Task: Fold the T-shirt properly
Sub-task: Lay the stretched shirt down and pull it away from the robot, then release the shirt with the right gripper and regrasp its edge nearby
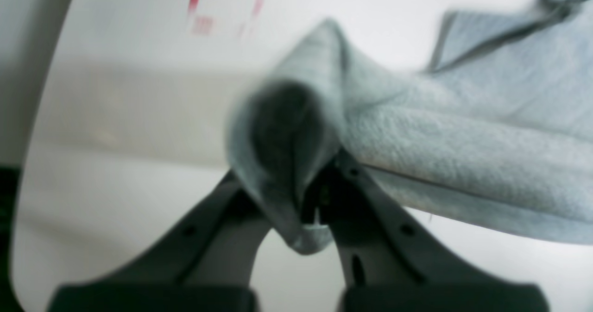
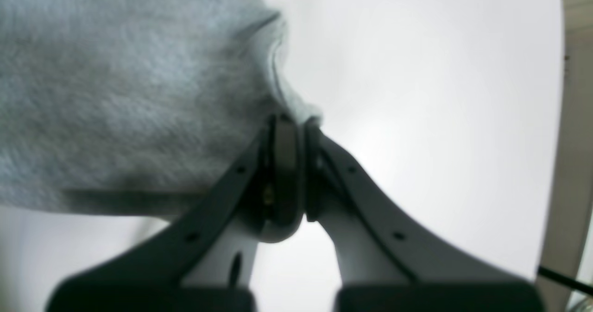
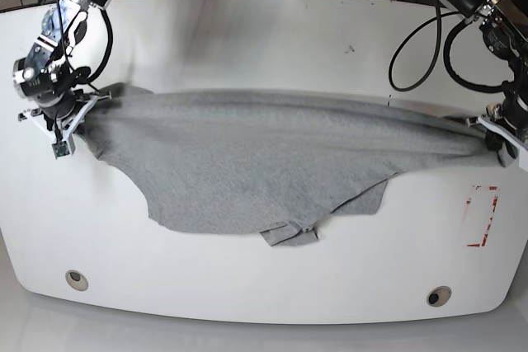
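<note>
The T-shirt point(image 3: 256, 166) hangs stretched between the 2 arms, its long axis running side to side across the white table point(image 3: 264, 39). The top edge is pulled into a taut line. The lower part sags onto the table toward the near edge, w/ a sleeve point(image 3: 289, 234) crumpled under the bottom.

Left gripper point(image 1: 308, 196) is clamped on a bunched fold of grey cloth, and the fabric runs off toward the other arm. Right gripper point(image 2: 292, 131) is pinched closed on an edge of the shirt, w/ cloth spreading inward from it.

Each claw sits at 1 end of the stretched edge, so neither is nearer the middle. The shirt body lies inward and below both. Judging by this, the next move probably needs both ends carried together, keeping the edge taut. No lettering visible; the print side can't be told.
</note>
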Robot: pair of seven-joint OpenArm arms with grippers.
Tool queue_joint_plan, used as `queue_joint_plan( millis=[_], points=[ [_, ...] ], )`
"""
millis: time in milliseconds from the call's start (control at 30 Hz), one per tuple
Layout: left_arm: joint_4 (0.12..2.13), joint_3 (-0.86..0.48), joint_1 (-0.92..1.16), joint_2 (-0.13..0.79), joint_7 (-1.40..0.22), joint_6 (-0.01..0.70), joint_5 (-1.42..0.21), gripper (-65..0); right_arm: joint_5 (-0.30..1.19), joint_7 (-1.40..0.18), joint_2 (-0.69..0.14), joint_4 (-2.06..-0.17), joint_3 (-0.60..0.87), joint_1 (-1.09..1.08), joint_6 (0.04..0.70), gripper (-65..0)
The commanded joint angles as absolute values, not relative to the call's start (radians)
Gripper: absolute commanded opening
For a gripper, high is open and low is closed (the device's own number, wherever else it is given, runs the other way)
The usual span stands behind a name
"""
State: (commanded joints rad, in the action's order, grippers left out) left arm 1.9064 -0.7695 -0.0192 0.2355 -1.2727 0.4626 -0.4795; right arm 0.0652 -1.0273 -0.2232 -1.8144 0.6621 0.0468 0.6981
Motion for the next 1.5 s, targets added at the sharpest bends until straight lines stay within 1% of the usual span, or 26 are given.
queue_joint_plan(
  millis=[267, 500, 533, 600, 633, 667, 700, 733, 767, 800, 833, 900, 1000, 1067, 1267, 1500],
  points=[
    [1.903, -0.782, 0.088, 0.24, -1.271, 0.463, -0.483, -65.0, 0.065, -0.974, -0.196, -1.808, 0.674, 0.145, 0.698, -65.0],
    [1.902, -0.782, 0.142, 0.24, -1.271, 0.463, -0.483, -65.0, 0.058, -0.972, -0.165, -1.808, 0.67, 0.182, 0.698, -64.8],
    [1.902, -0.782, 0.15, 0.24, -1.271, 0.463, -0.483, -65.0, 0.058, -0.972, -0.16, -1.808, 0.668, 0.186, 0.698, -64.0],
    [1.902, -0.782, 0.157, 0.24, -1.271, 0.463, -0.483, -65.0, 0.056, -0.972, -0.153, -1.808, 0.668, 0.186, 0.698, -60.2],
    [1.902, -0.782, 0.163, 0.24, -1.271, 0.463, -0.483, -65.0, 0.056, -0.972, -0.148, -1.808, 0.668, 0.186, 0.698, -54.5],
    [1.902, -0.782, 0.166, 0.24, -1.271, 0.463, -0.483, -65.0, 0.056, -0.972, -0.148, -1.808, 0.67, 0.188, 0.697, -50.9],
    [1.902, -0.78, 0.17, 0.24, -1.271, 0.463, -0.483, -65.0, 0.056, -0.974, -0.148, -1.808, 0.67, 0.188, 0.697, -45.8],
    [1.902, -0.779, 0.17, 0.24, -1.271, 0.463, -0.483, -65.0, 0.056, -0.974, -0.148, -1.808, 0.67, 0.188, 0.696, -38.4],
    [1.902, -0.78, 0.17, 0.24, -1.271, 0.463, -0.483, -65.0, 0.056, -0.974, -0.148, -1.808, 0.67, 0.188, 0.696, -34.7],
    [1.902, -0.782, 0.17, 0.24, -1.271, 0.463, -0.483, -65.0, 0.056, -0.974, -0.148, -1.81, 0.67, 0.188, 0.696, -27.0],
    [1.902, -0.782, 0.17, 0.24, -1.271, 0.463, -0.483, -65.0, 0.056, -0.974, -0.148, -1.811, 0.67, 0.186, 0.696, -23.3],
    [1.902, -0.782, 0.17, 0.24, -1.273, 0.463, -0.481, -65.0, 0.058, -0.974, -0.148, -1.816, 0.67, 0.185, 0.698, -13.8],
    [1.902, -0.782, 0.17, 0.24, -1.273, 0.463, -0.481, -65.0, 0.064, -0.975, -0.15, -1.831, 0.67, 0.179, 0.698, -6.3],
    [1.902, -0.782, 0.17, 0.24, -1.273, 0.463, -0.481, -65.0, 0.065, -0.975, -0.15, -1.851, 0.668, 0.173, 0.698, -4.9],
    [1.9, -0.779, 0.168, 0.24, -1.273, 0.463, -0.481, -65.0, 0.065, -0.977, -0.15, -1.88, 0.642, 0.099, 0.698, -4.9],
    [1.9, -0.777, 0.162, 0.239, -1.273, 0.463, -0.481, -65.0, 0.056, -0.972, -0.154, -1.793, 0.532, -0.038, 0.698, -5.1]
  ],
)
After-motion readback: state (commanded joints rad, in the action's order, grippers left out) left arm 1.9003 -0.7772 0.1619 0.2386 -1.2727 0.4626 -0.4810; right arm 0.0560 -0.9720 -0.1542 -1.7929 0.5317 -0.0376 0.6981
